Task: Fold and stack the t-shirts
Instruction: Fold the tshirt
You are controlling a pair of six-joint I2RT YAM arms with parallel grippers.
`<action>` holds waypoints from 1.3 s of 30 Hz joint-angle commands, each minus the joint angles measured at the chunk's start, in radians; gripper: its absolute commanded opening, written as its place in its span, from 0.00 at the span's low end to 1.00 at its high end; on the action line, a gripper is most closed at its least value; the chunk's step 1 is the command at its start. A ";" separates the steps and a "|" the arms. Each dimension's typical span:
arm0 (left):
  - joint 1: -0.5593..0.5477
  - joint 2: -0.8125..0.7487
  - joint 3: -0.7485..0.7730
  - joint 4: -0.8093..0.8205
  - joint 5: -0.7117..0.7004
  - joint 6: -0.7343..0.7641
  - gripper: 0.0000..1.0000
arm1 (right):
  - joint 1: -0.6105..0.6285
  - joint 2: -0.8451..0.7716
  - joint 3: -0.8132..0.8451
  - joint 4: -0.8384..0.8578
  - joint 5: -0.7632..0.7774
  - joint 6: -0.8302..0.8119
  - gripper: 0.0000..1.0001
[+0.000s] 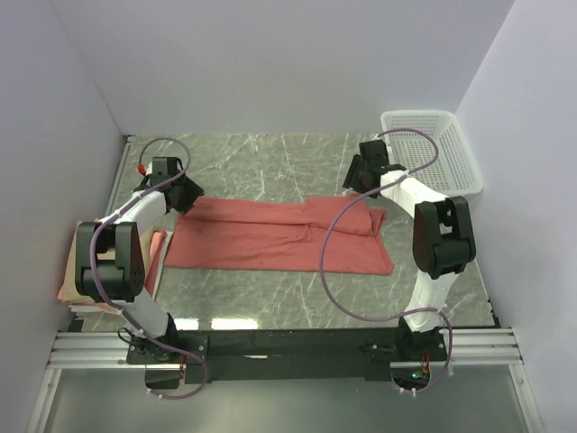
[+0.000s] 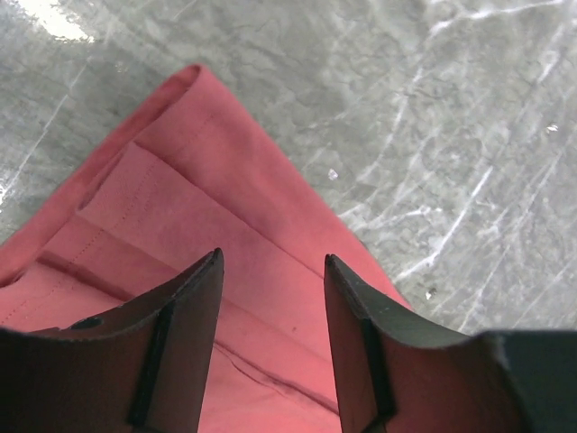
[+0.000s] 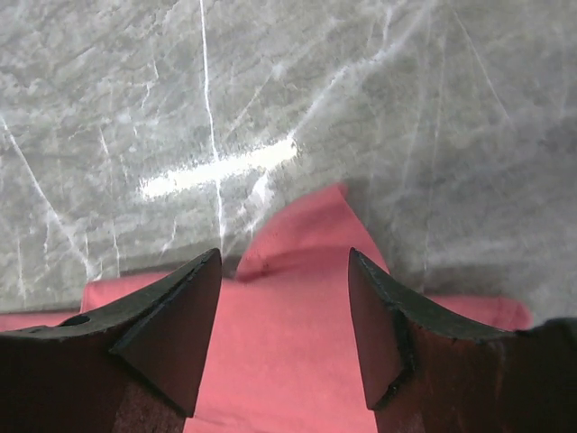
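A salmon-red t-shirt point(image 1: 270, 239) lies folded into a long band across the middle of the marble table point(image 1: 297, 158). My left gripper point(image 1: 185, 194) hovers over the band's far left corner, open, with the folded corner point(image 2: 180, 180) below the spread fingers and nothing between them point(image 2: 270, 257). Over the far right corner my right gripper point(image 1: 361, 171) is also open point(image 3: 284, 253), and a pointed flap of the shirt point(image 3: 306, 221) lies flat under it. At the table's left edge a tan-beige t-shirt point(image 1: 69, 257) and a pink one point(image 1: 157, 248) lie folded, largely hidden behind my left arm.
A white mesh basket point(image 1: 433, 149) stands at the far right corner against the wall. White walls close in the table on three sides. The arms' mounting rail point(image 1: 288, 343) runs along the near edge.
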 commanded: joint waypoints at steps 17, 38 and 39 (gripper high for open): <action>-0.032 0.038 0.038 0.065 0.036 -0.021 0.52 | -0.001 0.036 0.057 -0.050 -0.021 -0.020 0.52; -0.032 0.044 0.024 0.074 0.045 -0.029 0.50 | 0.067 -0.056 -0.061 -0.009 -0.017 -0.015 0.33; -0.032 0.044 0.025 0.073 0.045 -0.029 0.50 | 0.068 -0.053 -0.061 -0.009 -0.020 -0.015 0.28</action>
